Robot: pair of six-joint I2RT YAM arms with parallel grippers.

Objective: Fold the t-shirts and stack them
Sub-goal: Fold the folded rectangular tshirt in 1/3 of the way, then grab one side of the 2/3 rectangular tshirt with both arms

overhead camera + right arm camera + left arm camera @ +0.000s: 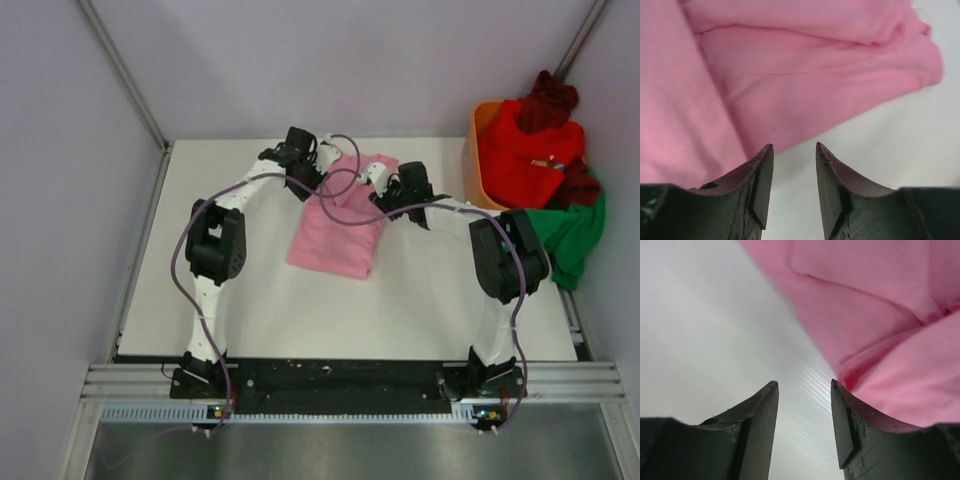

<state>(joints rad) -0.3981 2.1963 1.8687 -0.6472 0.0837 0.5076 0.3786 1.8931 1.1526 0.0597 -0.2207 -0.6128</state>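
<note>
Flanking one pink t-shirt (335, 235), two end effectors (802, 385) (794, 146)

Pink t-shirt (338, 232) lies folded centrally; red t-shirt (520, 160), maroon t-shirt (548, 105), green t-shirt (572, 230) heaped far right.

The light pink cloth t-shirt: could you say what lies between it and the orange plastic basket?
In the top external view, only the right arm crosses the white table between the light pink cloth t-shirt and orange plastic basket.
</note>
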